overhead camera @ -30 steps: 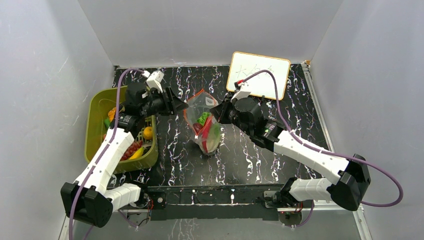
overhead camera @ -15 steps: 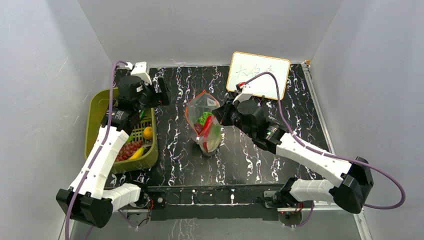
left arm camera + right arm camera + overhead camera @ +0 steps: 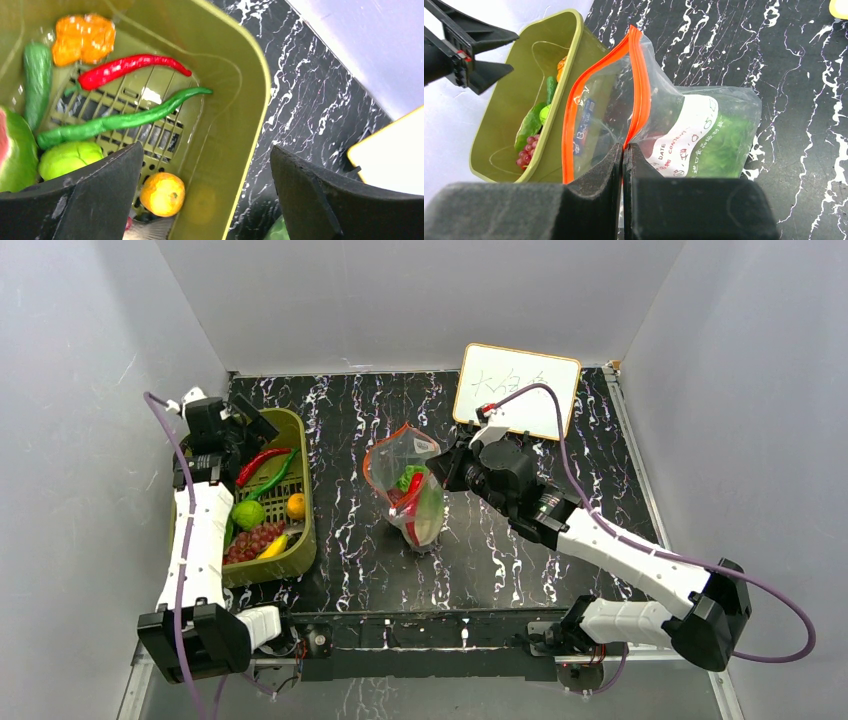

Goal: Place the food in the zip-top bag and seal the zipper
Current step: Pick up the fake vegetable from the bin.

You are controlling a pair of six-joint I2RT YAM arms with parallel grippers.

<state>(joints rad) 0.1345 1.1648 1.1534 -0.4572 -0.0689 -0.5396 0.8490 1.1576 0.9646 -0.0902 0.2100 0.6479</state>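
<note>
Left claw [image 3: 206,147] spread wide, holding nothing, over the far end of the basket [image 3: 260,100] at desk [image 3: 500,560] left. In the basket: red chili [image 3: 132,65], green chili [image 3: 120,120], orange [image 3: 162,194], grapes [image 3: 250,540], banana [image 3: 273,545].

Right claw [image 3: 623,150] pressed together, pinching the zipper [image 3: 640,85] on the right side of the bag's mouth.

Bag [image 3: 684,125] at desk centre, just right of the basket, mouth gaping. Green and red pieces [image 3: 410,485] inside it. Whiteboard [image 3: 515,390] at far right.
</note>
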